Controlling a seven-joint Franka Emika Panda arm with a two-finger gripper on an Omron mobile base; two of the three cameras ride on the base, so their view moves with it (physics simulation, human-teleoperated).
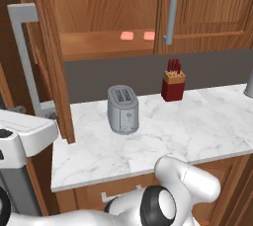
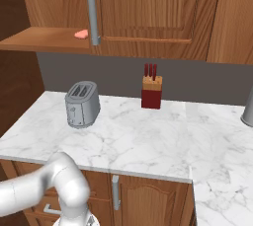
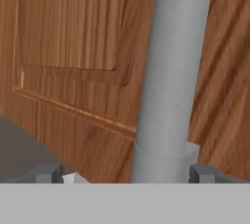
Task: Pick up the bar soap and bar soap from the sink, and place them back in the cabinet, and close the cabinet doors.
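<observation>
Two salmon-pink bar soaps lie side by side on the plank shelf of the open cabinet; one bar soap peeks out beside the right door's handle. The left cabinet door is swung out toward me, its grey bar handle on the left. The right door looks nearly shut. In the hand view my gripper is open, close up against a wood door, with a grey bar handle standing between the fingertips. The sink is out of view.
A grey toaster and a red knife block stand on the white marble counter. A grey object sits at the counter's right edge. Wooden lower cabinets run below the counter.
</observation>
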